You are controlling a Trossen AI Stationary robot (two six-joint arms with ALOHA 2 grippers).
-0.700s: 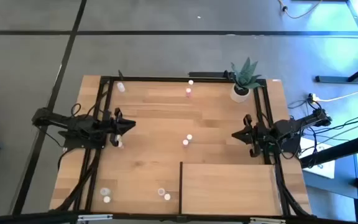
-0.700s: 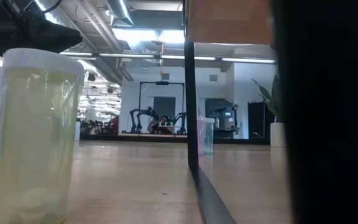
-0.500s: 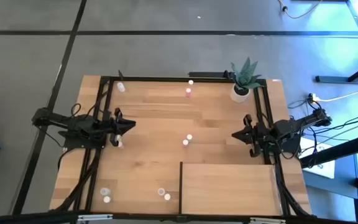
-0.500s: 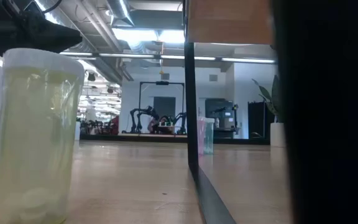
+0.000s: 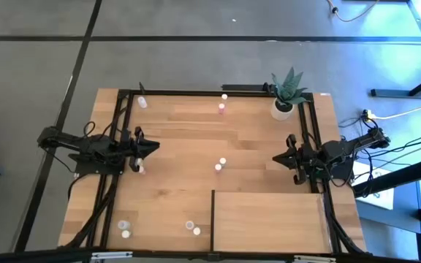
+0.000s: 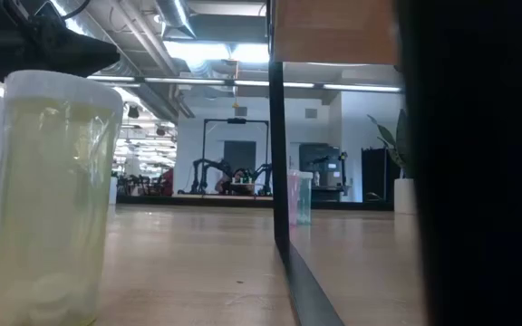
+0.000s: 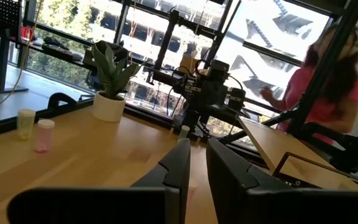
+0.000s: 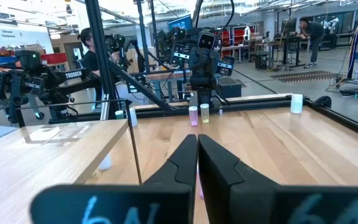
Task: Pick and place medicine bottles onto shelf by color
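Both dark two-finger hands are clenched on nothing: the left hand (image 5: pixel 152 148) hovers by the planked wooden tabletop's (image 5: pixel 181 186) left edge, the right hand (image 5: pixel 278 158) by its right edge. The tiny round white-capped pink, yellow and blue-green medicine bottles (image 5: pixel 220 164) stand scattered, a pair mid-tabletop, others near the far edge and front-left corner; all appear upright, long axes vertical. The flat pale wood shelf (image 5: pixel 269 215) fills the front-right corner. Being so small, a bottle could likely tip or skid if a descending hand clips it off-centre.
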